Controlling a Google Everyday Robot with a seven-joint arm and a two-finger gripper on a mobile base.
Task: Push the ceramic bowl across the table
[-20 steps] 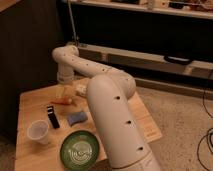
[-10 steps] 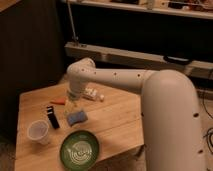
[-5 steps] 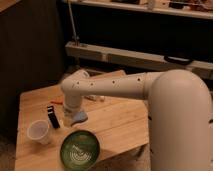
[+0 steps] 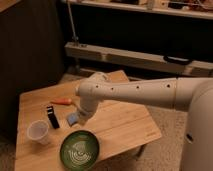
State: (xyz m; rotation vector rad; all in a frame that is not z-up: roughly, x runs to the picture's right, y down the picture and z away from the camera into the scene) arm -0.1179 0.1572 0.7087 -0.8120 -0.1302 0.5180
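The ceramic bowl (image 4: pixel 80 148), round, glossy dark green with pale rings inside, sits near the front edge of the light wood table (image 4: pixel 125 125). My white arm reaches in from the right. Its wrist bends down over the middle of the table. The gripper (image 4: pixel 81 119) hangs at the arm's end, just behind the bowl and well above the table top. It is next to a small blue block (image 4: pixel 72 118). The gripper is in view below the arm's wrist.
A translucent plastic cup (image 4: pixel 38 131) stands left of the bowl. A black oblong object (image 4: pixel 52 116) lies behind the cup. An orange stick-like object (image 4: pixel 62 101) lies farther back. Dark shelving and a low metal rail stand behind the table.
The arm has swung forward. The wrist and gripper have moved from the back of the table to just behind the bowl. The bowl and cup have not moved.
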